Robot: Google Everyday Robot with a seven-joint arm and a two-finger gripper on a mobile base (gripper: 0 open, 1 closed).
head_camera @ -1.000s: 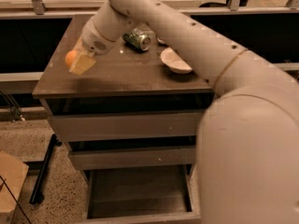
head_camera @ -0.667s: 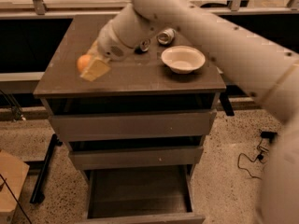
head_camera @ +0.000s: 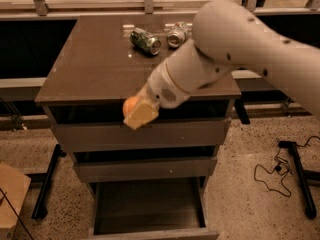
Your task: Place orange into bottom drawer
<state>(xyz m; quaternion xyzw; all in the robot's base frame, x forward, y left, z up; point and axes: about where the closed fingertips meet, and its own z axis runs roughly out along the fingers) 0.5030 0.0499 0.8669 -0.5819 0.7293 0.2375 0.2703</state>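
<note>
Gripping the orange [head_camera: 129, 104] tight in the end effector [head_camera: 137, 116], with the tan fingers [head_camera: 147, 112] wrapped round most of it. Hanging in the air just past the front edge of the desk [head_camera: 95, 69], in front of the top drawer [head_camera: 200, 134], not touching the desk top. Reaching in from the right with a fat white arm [head_camera: 220, 49]. Down below, pulled open and dark inside, the bottom drawer [head_camera: 150, 204], well under the orange. Far back on the desk, lying on their sides just beside each other, a green can [head_camera: 145, 40] and a second can [head_camera: 177, 34]. On the floor [head_camera: 250, 204] to the right, a black cable [head_camera: 272, 171]
</note>
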